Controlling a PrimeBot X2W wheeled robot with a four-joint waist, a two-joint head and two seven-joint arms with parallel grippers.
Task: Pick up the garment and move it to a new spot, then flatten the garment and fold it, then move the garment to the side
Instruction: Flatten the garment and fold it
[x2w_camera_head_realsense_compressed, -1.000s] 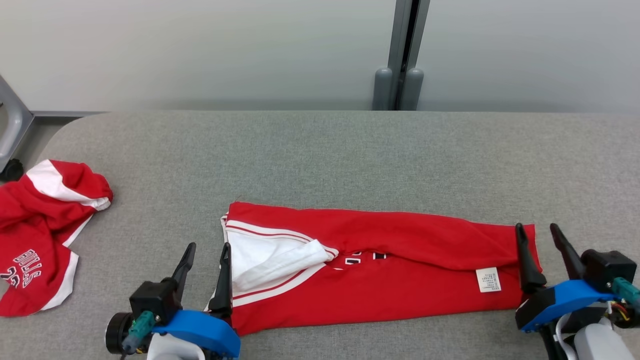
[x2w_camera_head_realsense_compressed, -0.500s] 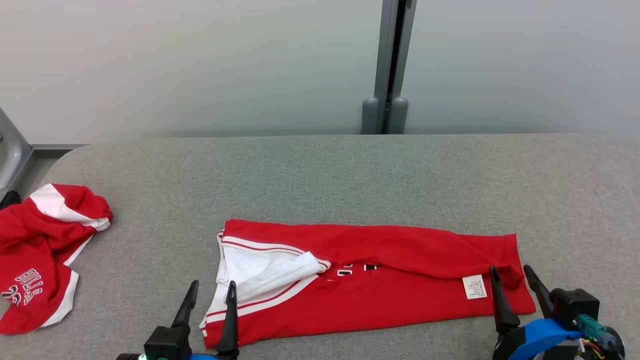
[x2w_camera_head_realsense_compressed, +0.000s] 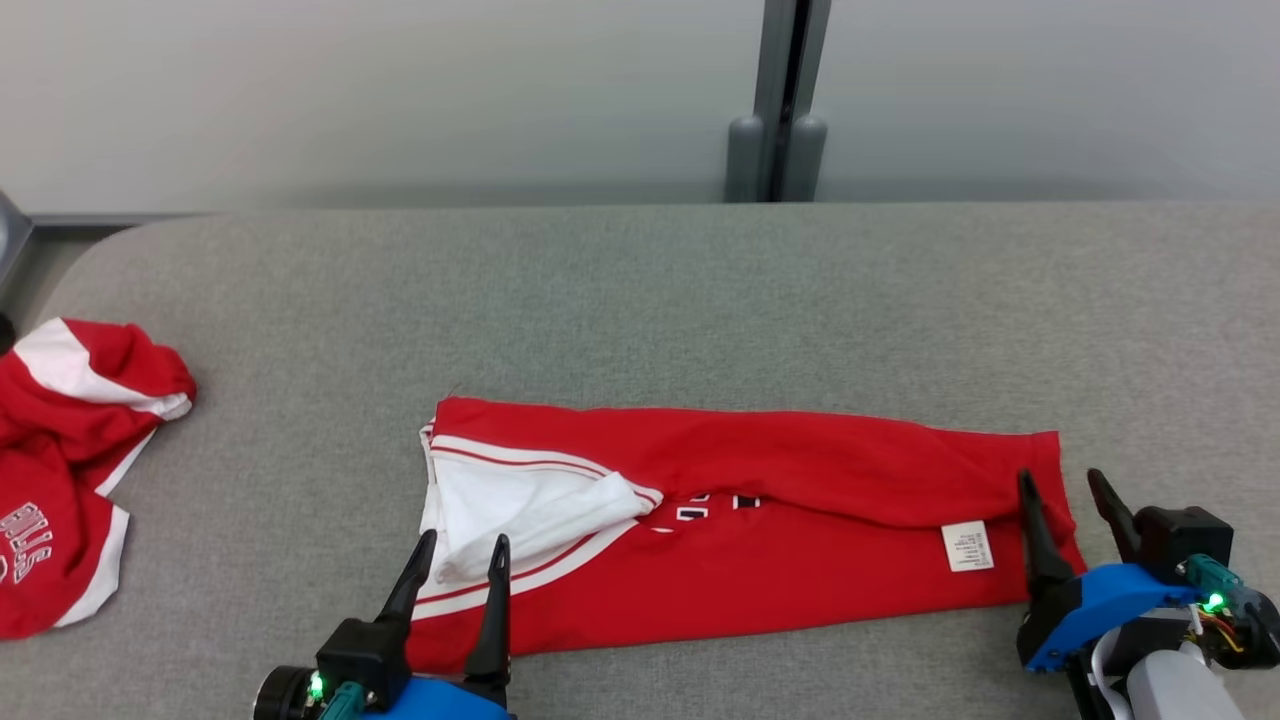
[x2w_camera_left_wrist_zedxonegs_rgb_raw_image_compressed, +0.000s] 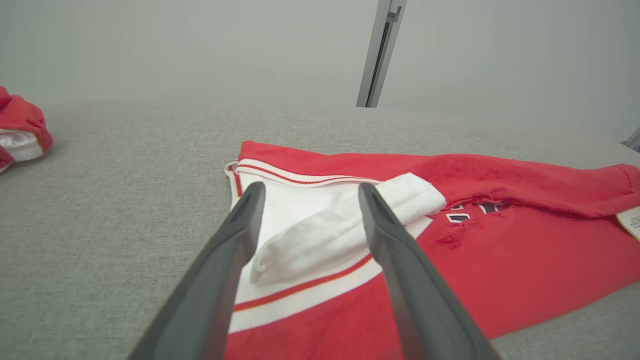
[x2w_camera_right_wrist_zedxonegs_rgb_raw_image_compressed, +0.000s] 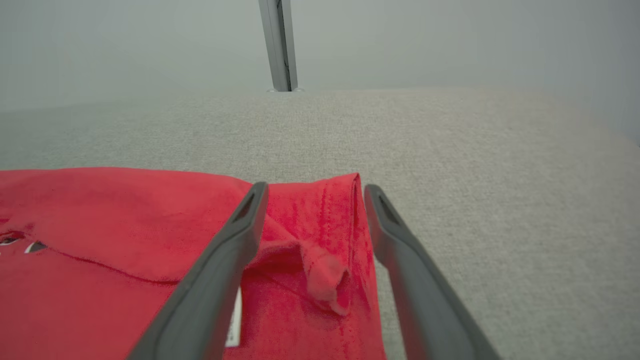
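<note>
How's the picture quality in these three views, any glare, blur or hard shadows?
Head view: soft even light, no glare, the garment sharp on the table. Left wrist view: wide-angle stretch, the left claw looms large. Right wrist view: far wall hazy, only a thin shadow along the garment's fold.

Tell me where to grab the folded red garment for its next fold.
Take its two short ends from the near side: left gripper at the white-trimmed end, right gripper at the hem by the label. The garment lies as a long strip, rumpled at both ends, so the ends may lift unevenly.
</note>
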